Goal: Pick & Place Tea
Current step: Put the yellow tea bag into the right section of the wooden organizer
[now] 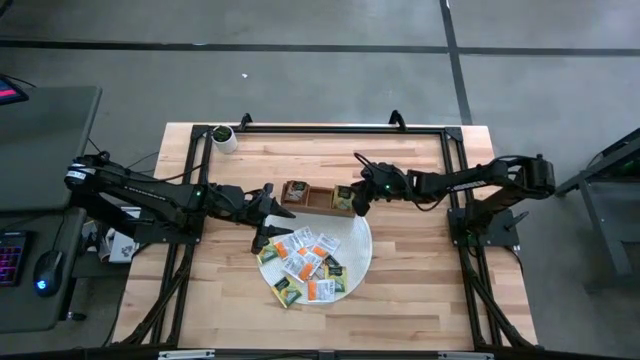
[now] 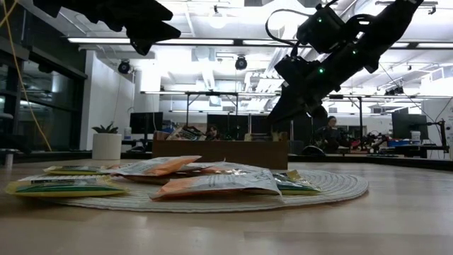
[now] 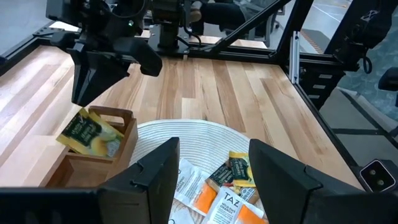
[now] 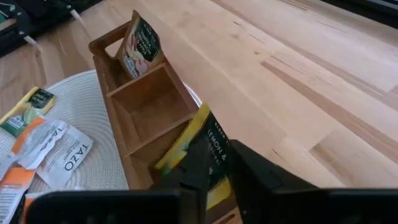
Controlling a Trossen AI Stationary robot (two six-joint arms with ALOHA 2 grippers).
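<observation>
Nearest you on the worktop [image 1: 420,290] lies the round white woven mat [image 1: 358,262], and most of the tea packets [image 1: 300,265] are scattered flat across it, orange, white, green and yellow ones overlapping. In the low view the same pile shows as a shallow heap, an orange packet [image 2: 216,184] at the front and a green one [image 2: 64,187] at the mat's left edge.

Your left gripper [image 1: 268,218] hangs above the far left part of the mat, just short of the tray. Its jaws stand well apart with nothing between them; past the fingers [image 3: 152,177] you look down at a slant on orange and green packets.

Just beyond the mat sits the brown wooden tray [image 1: 318,197], its three compartments in a row. One green and tan packet [image 4: 140,45] stands tilted in the end compartment on the left arm's side; the middle compartment holds nothing you can see.

Your right gripper [image 1: 358,201] is at the tray's other end, reaching down from the right. A yellow and green lemon packet [image 4: 205,155] sits between its jaws over that end compartment, leaning. The jaws are close together around it, but you cannot tell from these views whether they grip it or have just let go.

Farther back, a white cup with a plant [image 1: 224,137] stands at the worktop's far left corner.
</observation>
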